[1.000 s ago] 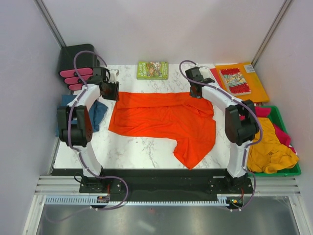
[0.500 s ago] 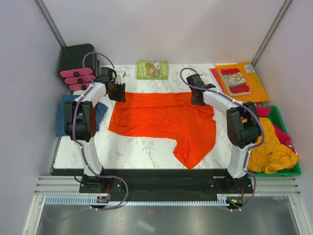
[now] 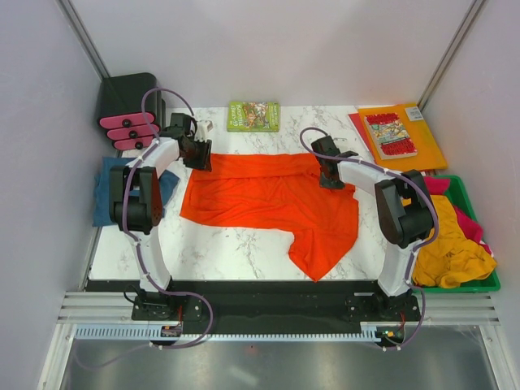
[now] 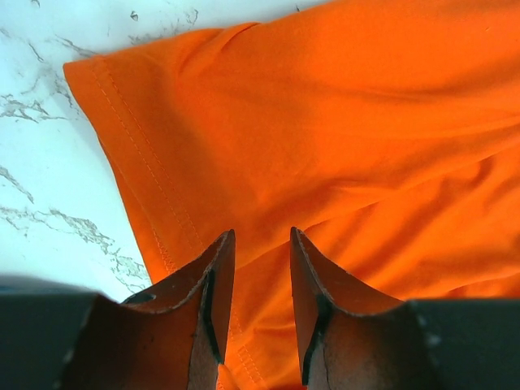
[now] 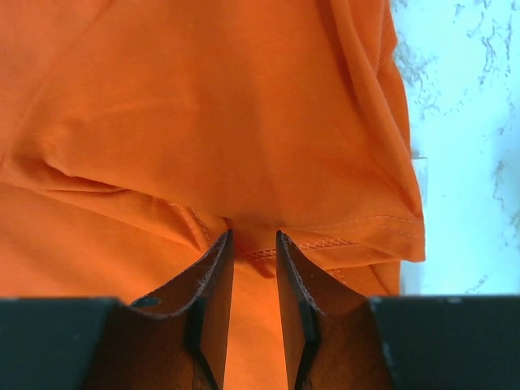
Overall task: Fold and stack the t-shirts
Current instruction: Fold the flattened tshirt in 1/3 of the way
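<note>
A bright orange-red t-shirt (image 3: 268,199) lies spread across the marble table (image 3: 236,248), one part hanging toward the near edge. My left gripper (image 3: 201,158) sits low over its far left corner, open, with the hemmed edge (image 4: 146,203) just beyond the fingertips (image 4: 219,244). Above the shirt's far right part, my right gripper (image 3: 329,176) is open too, its jaws straddling a stitched hem fold (image 5: 325,244). A teal-blue t-shirt (image 3: 104,195) lies at the table's left edge. Mustard-yellow (image 3: 451,248) and magenta (image 3: 467,219) shirts are heaped in a green bin (image 3: 479,284).
An orange folder with a comic book (image 3: 410,134) lies at the far right corner. A green book (image 3: 253,115) rests at the far middle edge. A black stand with pink pieces (image 3: 126,114) is at the far left.
My right gripper has opened and moved toward the near side over the shirt's right part. My left gripper has shifted right onto the shirt's far left corner, still open.
</note>
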`<act>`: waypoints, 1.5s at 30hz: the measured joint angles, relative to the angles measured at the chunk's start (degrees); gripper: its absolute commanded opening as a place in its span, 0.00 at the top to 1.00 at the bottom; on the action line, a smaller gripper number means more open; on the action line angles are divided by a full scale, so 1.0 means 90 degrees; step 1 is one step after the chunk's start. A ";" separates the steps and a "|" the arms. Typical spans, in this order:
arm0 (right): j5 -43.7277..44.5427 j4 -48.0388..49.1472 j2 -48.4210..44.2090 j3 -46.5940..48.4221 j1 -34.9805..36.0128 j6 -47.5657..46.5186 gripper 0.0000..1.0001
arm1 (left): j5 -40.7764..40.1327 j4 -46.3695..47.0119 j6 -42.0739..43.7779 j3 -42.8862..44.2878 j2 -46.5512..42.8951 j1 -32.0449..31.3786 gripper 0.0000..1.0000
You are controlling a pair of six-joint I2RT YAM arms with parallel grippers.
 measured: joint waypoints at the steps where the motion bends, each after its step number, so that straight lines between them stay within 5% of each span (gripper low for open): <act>1: -0.0007 0.0036 0.0000 0.0000 0.0000 0.0002 0.65 | 0.0000 0.0000 0.0000 -0.0002 0.0000 0.0000 0.59; 19: -0.0780 0.0699 -0.0012 -0.0287 -0.0005 -0.0087 0.66 | -0.0010 0.0044 0.0000 -0.0216 0.0000 0.0000 0.59; 20: -0.0780 0.0699 -0.0012 -0.0287 -0.0007 -0.0087 0.69 | -0.0012 0.0041 0.0000 -0.0216 0.0000 0.0000 0.59; 23: -0.0789 0.0716 -0.0007 -0.0284 -0.0007 -0.0087 1.00 | -0.0017 0.0044 -0.0002 -0.0216 0.0000 0.0000 0.59; 45: -0.1022 0.1008 -0.0665 -0.0663 0.0583 -0.0767 1.00 | -0.0039 0.0046 0.0000 -0.0248 0.0000 -0.0085 0.59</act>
